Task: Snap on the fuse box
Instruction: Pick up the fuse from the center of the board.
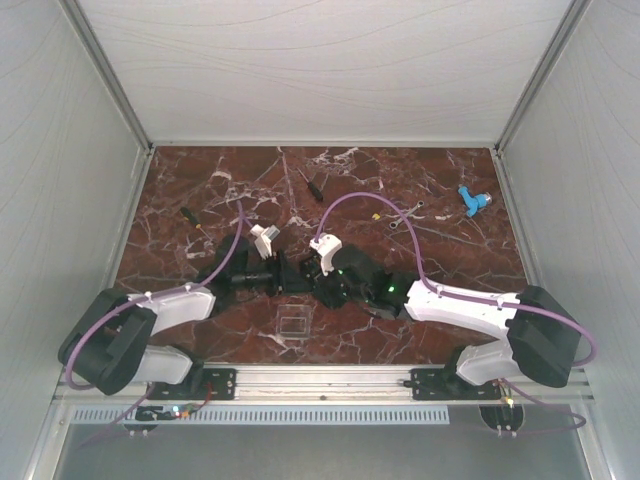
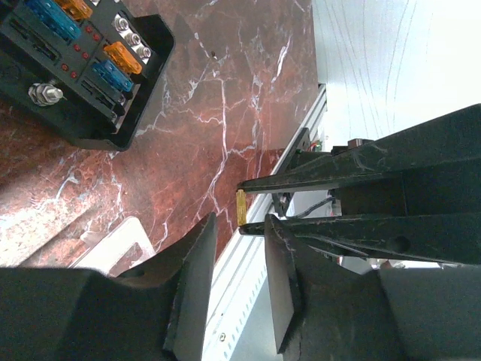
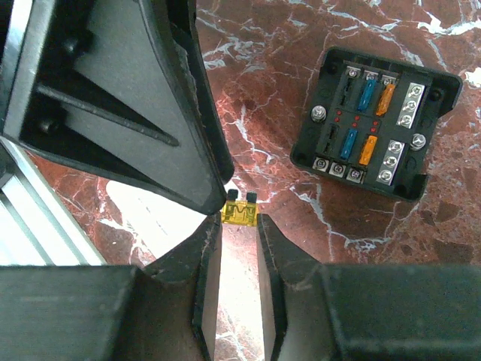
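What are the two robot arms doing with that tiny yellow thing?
The right gripper is pinching a little yellow fuse between its fingertips. The left gripper is right up against it, jaws a bit apart. The fuse box sits on the table nearby with blue and orange fuses in it. Its clear lid lies off to the side, not snapped on yet.

The fuse box (image 3: 376,124) is a black square box with small ears at its corners. It lies flat on the red-brown marbled counter (image 3: 285,45), face up and without a cover. In its slots stand two blue fuses (image 3: 366,92) and two orange fuses (image 3: 387,98); one column of slots is empty. Silver screw terminals (image 3: 409,101) line one side and both ends.
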Robot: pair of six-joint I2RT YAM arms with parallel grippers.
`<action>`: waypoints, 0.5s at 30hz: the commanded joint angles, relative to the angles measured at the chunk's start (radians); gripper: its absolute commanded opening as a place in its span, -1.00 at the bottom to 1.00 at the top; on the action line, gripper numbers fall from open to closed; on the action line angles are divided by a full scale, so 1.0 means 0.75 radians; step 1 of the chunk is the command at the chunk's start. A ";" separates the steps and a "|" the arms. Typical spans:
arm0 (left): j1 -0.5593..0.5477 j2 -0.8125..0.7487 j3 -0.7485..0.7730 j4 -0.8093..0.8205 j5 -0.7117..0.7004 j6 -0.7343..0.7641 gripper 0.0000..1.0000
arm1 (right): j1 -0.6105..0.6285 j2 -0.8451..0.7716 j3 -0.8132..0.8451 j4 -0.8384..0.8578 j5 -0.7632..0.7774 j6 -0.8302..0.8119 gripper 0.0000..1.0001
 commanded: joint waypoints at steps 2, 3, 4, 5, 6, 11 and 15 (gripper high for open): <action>-0.021 0.016 0.065 0.081 -0.002 0.007 -0.37 | 0.011 -0.034 -0.010 0.067 -0.027 -0.032 -0.80; -0.023 0.018 0.066 0.083 -0.002 0.006 -0.40 | 0.011 -0.033 -0.009 0.068 -0.031 -0.031 -0.81; -0.025 0.019 0.067 0.084 -0.003 0.004 -0.40 | 0.011 -0.033 -0.010 0.070 -0.030 -0.032 -0.81; -0.027 0.022 0.069 0.084 -0.005 0.003 -0.41 | 0.012 -0.034 -0.010 0.071 -0.031 -0.032 -0.81; -0.028 0.025 0.072 0.082 -0.007 0.003 -0.43 | 0.013 -0.035 -0.012 0.073 -0.032 -0.034 -0.81; -0.035 0.040 0.075 0.084 -0.008 0.001 -0.58 | 0.016 -0.040 -0.018 0.081 -0.034 -0.038 -0.81; -0.041 0.041 0.079 0.085 -0.006 -0.001 -0.75 | 0.017 -0.041 -0.016 0.083 -0.035 -0.042 -0.81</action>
